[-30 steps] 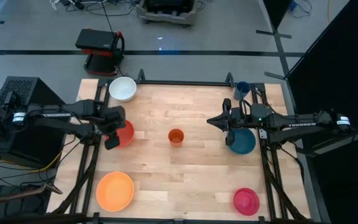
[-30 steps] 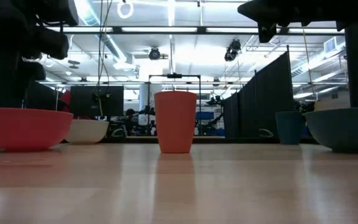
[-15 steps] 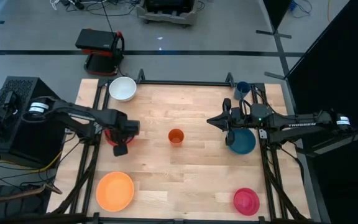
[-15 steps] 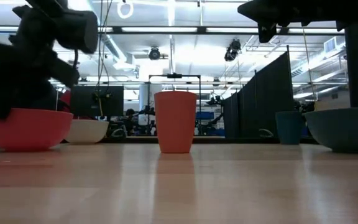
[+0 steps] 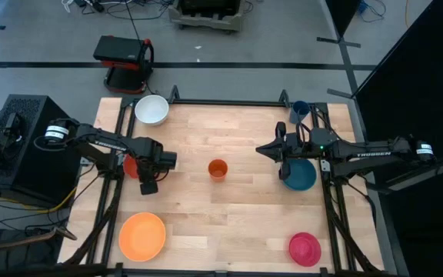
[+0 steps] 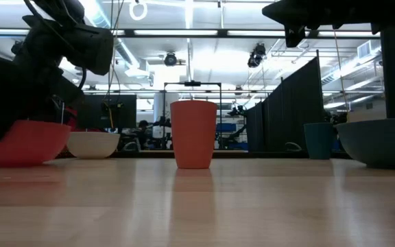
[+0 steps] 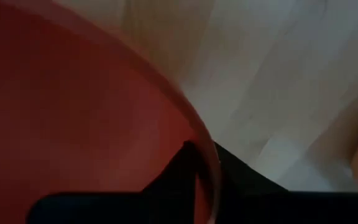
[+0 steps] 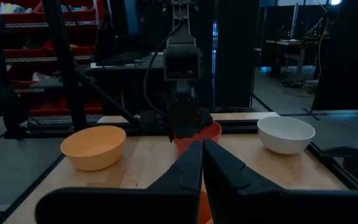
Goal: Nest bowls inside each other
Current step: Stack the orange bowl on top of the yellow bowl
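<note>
The red bowl (image 5: 131, 165) sits on its base on the table's left side, with my left gripper (image 5: 148, 169) pointing steeply down and shut on its rim. The white bowl (image 5: 151, 110) stands at the far left, the orange bowl (image 5: 142, 236) at the near left and the magenta bowl (image 5: 304, 248) at the near right. The teal bowl (image 5: 301, 176) is at the right, partly under my right arm. My right gripper (image 5: 260, 151) hangs shut and level above the table, holding nothing. My left gripper has the red bowl's rim (image 7: 205, 155) between its two fingers, on the side facing the table's middle. One finger (image 7: 178, 171) is inside the bowl and the other (image 7: 244, 177) outside. The fingers come from above, pointing down. The bowl's base (image 6: 19, 159) is on the table.
A small orange cup (image 5: 218, 169) stands upright at the table's middle. A dark-blue cup (image 5: 299, 111) stands at the far right corner. Black frame rails (image 5: 229, 102) run along the table's edges.
My left gripper has come down, tipping more steeply downward, onto the red bowl's rim. The red bowl has slid a little toward the table's left edge and stays on the table.
</note>
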